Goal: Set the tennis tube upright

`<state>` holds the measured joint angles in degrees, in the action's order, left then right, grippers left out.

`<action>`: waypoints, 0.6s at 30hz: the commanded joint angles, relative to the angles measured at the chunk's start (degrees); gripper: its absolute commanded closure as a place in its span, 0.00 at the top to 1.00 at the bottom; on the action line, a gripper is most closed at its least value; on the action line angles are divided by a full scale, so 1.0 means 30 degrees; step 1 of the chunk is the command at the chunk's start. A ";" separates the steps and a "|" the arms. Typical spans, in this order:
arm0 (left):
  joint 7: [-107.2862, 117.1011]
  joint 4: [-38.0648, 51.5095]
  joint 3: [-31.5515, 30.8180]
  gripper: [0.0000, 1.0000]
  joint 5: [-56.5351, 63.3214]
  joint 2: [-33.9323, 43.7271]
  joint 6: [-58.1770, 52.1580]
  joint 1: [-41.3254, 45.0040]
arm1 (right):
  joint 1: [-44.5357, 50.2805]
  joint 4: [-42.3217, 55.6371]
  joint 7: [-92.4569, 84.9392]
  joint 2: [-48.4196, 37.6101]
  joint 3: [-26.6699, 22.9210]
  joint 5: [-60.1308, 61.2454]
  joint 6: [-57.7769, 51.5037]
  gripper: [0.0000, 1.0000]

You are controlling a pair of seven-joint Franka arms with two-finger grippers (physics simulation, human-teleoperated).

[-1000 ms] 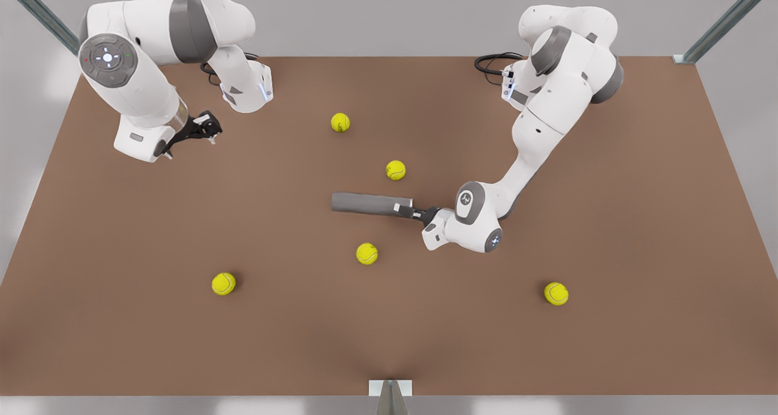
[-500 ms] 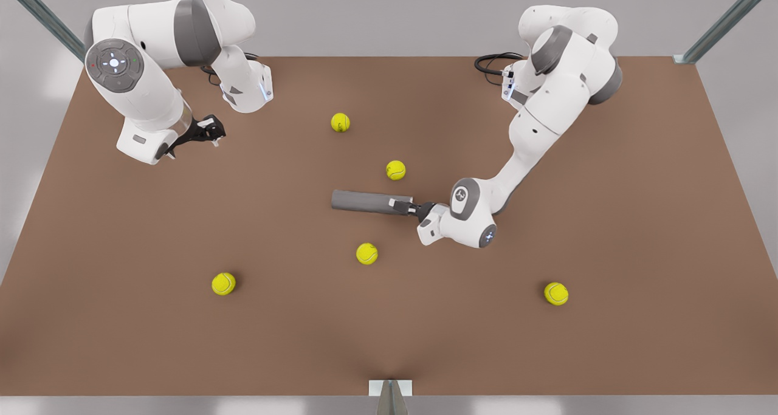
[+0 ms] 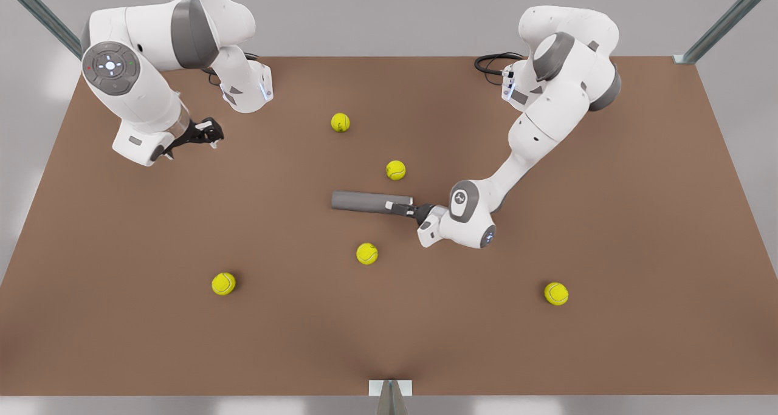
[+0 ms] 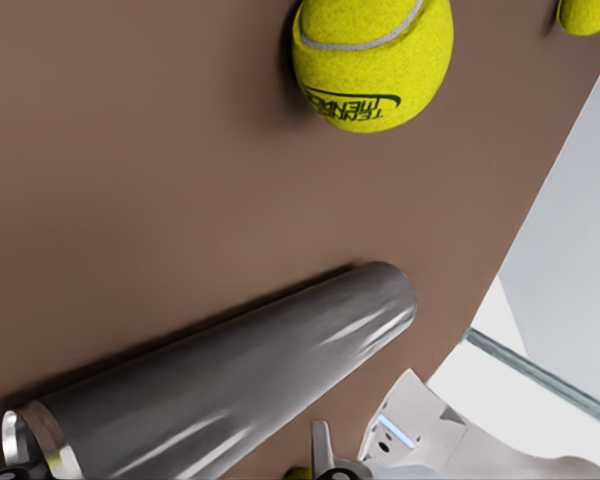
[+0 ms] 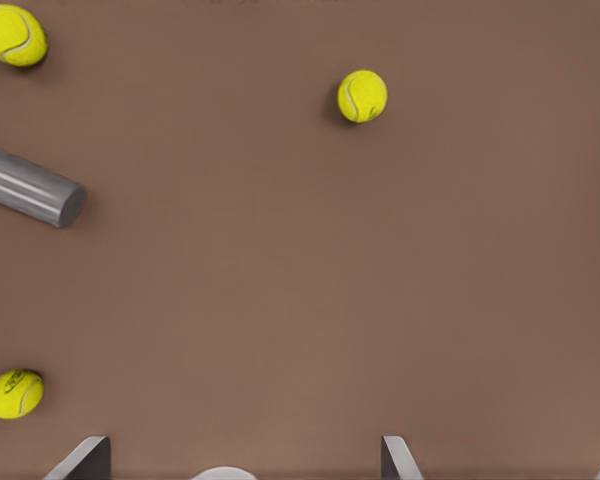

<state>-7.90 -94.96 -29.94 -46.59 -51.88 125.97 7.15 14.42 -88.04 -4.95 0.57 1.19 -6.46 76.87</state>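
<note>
The tennis tube [image 3: 364, 202] is a dark grey cylinder lying flat near the middle of the brown table [image 3: 608, 251]. In the left wrist view the tennis tube [image 4: 230, 390] runs close by, its lighter rim nearest the camera. My left gripper [image 3: 398, 208] is low at that rim end, on the front view's right, overlapping the tube's last few centimetres. My right gripper [image 3: 206, 132] hangs open above the table at the front view's far left, holding nothing. In the right wrist view its fingers [image 5: 400, 458] stand wide apart, with the tennis tube [image 5: 30, 190] far off.
Several yellow-green tennis balls lie scattered on the table. One ball [image 3: 395, 170] sits just behind the tube and another ball [image 3: 366, 253] just in front of it. A third ball [image 3: 340, 122] lies farther back. The arm bases stand along the back edge.
The left gripper slid only slightly toward the front view's left, staying at the tube's rim end. The tube has not moved. The right arm shifted only slightly.
</note>
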 commanded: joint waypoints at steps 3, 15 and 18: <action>-0.1086 0.0011 -0.0713 1.00 -0.0026 -0.0021 -0.0124 -0.0888 | -0.1319 0.0195 0.0448 -0.0101 -0.0250 -0.0192 0.0012 1.00; -0.1057 0.0040 -0.1447 1.00 -0.0143 -0.0197 -0.0242 -0.1797 | -0.2139 0.0313 0.1386 -0.0629 -0.0748 -0.0309 0.0773 1.00; -0.1028 0.0040 -0.1710 1.00 -0.0143 -0.0167 -0.0242 -0.1885 | -0.2139 0.0313 0.1181 -0.0599 -0.0953 -0.0251 0.0744 1.00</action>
<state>-10.02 -94.85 -34.86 -47.04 -52.47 125.12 1.55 8.78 -87.14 -2.68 -1.20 -1.70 -7.25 78.87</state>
